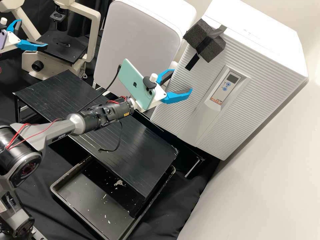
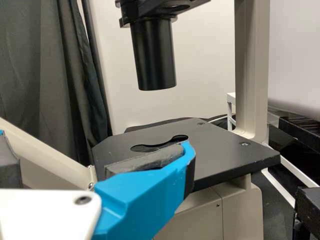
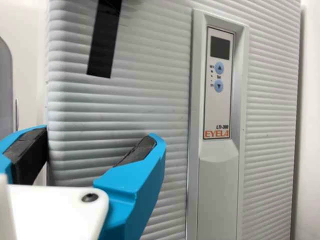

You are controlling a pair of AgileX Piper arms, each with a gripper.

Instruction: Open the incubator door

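1. Now we see the incubator [image 1: 263, 43] by the pale wall, and its door [image 3: 140, 90] looks closed to us
2. Our right gripper [image 1: 182, 80] has its two fingers spread apart near the side edge of the door, and it looks like it grasps nothing
3. Our left gripper [image 1: 33, 32] is released too, over by the microscope [image 1: 94, 36], well apart from the door
4. We may miss the edge if we come in crooked, because one finger seems to be in front of the door and one beside it
5. We could slip off if we pinch just a tiny bit of the edge, and then the door may not budge
6. We might drag the whole incubator if the door sticks and we tug too hard
7. We could bump the green phone [image 1: 131, 83] on the right arm [image 1: 115, 110] when the door swings, and the black cable [image 1: 115, 78] might snag on something
8. On the door we find a panel [image 3: 217, 105] with a dark screen [image 3: 220, 47], two round blue buttons with arrows pointing up and down, tiny print beside them, and big orange letters low down
9. We also see a small dark mark on the phone and pale print on the arm
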